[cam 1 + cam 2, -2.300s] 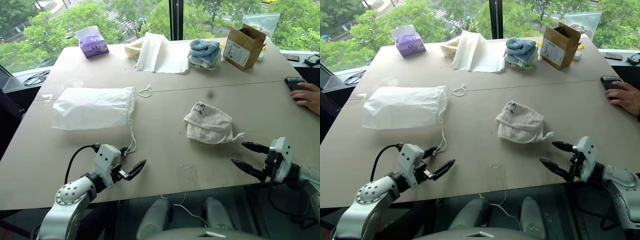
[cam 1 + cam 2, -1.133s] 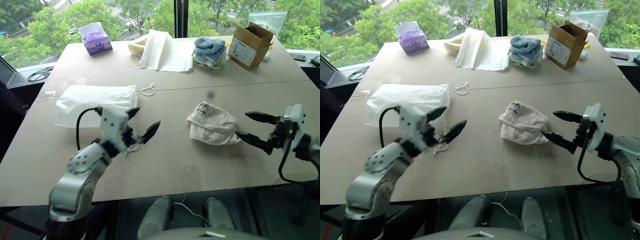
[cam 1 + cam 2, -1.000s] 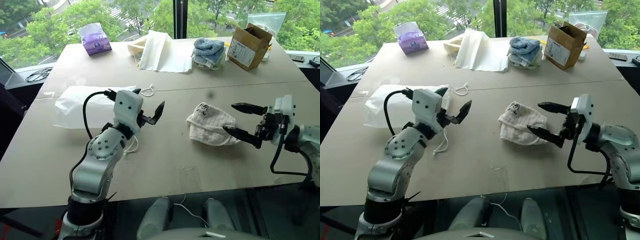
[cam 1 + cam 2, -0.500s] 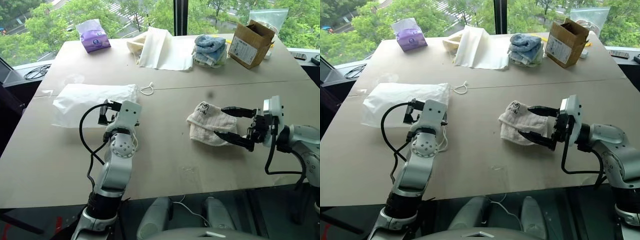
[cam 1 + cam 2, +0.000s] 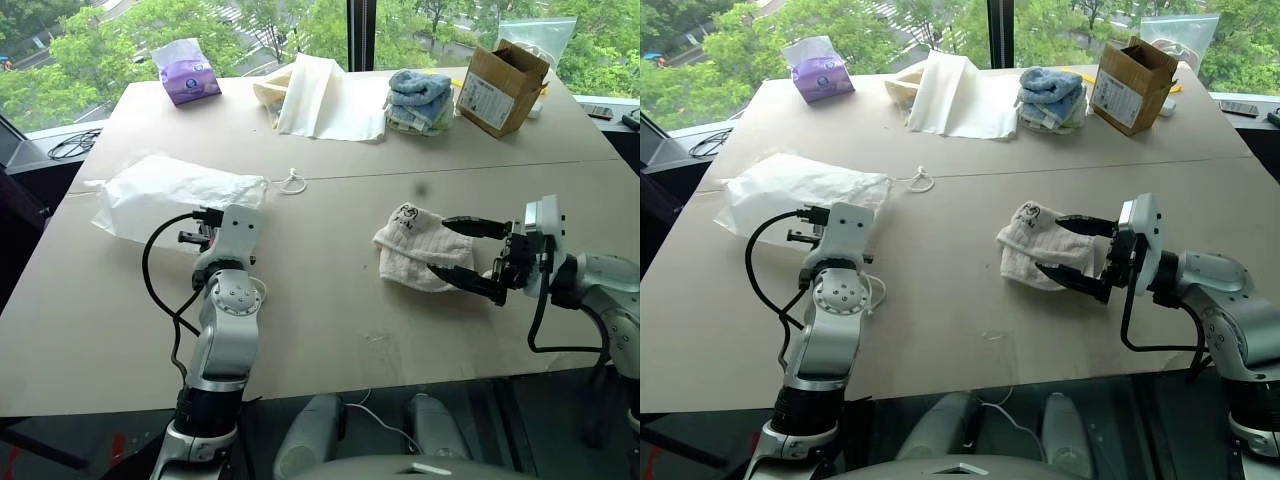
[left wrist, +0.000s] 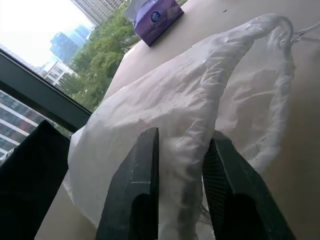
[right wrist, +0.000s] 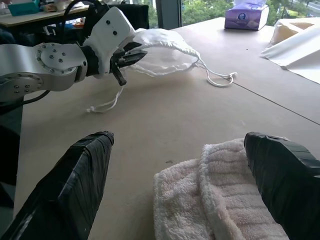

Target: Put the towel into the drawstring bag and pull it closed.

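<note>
Left tool [image 6: 180, 165]: its two black fingers are closing on the rim of the thin white translucent drawstring bag [image 5: 165, 187], wrist reaching forward and to the left. Right tool [image 5: 462, 255]: black fingers spread wide, one on each side of the small off-white ribbed terry towel [image 5: 420, 248], arm bent inward.
</note>
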You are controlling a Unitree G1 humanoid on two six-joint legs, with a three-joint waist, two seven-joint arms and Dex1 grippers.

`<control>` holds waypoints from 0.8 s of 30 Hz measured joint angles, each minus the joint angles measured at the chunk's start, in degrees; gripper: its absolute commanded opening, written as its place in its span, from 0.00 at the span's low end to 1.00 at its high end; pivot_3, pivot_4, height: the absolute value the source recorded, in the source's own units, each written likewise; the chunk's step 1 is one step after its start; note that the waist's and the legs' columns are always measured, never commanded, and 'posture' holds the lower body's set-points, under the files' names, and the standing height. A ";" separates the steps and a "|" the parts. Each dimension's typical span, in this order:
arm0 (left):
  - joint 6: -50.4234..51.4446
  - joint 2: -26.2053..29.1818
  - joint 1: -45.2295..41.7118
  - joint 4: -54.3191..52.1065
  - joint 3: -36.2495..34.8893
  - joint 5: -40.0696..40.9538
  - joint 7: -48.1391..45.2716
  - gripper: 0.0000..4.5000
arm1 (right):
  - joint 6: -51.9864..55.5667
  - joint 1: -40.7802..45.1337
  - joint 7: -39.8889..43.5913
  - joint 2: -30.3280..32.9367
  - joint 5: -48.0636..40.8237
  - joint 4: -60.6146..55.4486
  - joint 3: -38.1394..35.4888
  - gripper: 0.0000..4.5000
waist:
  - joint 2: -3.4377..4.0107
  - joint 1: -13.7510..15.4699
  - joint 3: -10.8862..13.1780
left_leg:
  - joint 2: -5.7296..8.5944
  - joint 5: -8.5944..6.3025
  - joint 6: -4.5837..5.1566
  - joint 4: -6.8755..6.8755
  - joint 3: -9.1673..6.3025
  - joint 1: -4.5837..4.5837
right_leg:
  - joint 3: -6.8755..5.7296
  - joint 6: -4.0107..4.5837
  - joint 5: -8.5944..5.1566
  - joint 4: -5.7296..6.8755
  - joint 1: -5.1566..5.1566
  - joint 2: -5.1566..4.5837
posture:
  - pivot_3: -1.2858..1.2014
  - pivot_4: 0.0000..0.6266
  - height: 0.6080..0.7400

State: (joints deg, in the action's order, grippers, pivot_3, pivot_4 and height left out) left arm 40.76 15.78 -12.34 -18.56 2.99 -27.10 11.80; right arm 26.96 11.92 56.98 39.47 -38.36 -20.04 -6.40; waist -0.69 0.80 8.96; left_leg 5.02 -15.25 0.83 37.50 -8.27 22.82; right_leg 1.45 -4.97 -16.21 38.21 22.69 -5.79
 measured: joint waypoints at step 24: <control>-6.49 1.64 -7.12 0.61 -6.47 19.20 -21.88 0.02 | 2.32 14.06 -6.49 -1.24 24.58 15.18 18.68 1.00 | 0.00 -0.26 0.00 | 0.05 0.02 -0.04 0.53 0.02 0.01 | 0.02 0.00 0.00 0.55 0.05 -0.01 | 0.52 0.24 1.00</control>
State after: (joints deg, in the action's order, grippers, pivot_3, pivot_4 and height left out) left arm 34.27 17.42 -19.47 -17.95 -3.48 -7.90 -10.07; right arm 29.28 25.97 50.50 38.23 -13.78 -4.86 12.28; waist -0.69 0.55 8.96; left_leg 5.07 -15.22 0.78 38.03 -8.25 22.83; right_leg 1.47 -4.97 -16.21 38.75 22.73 -5.80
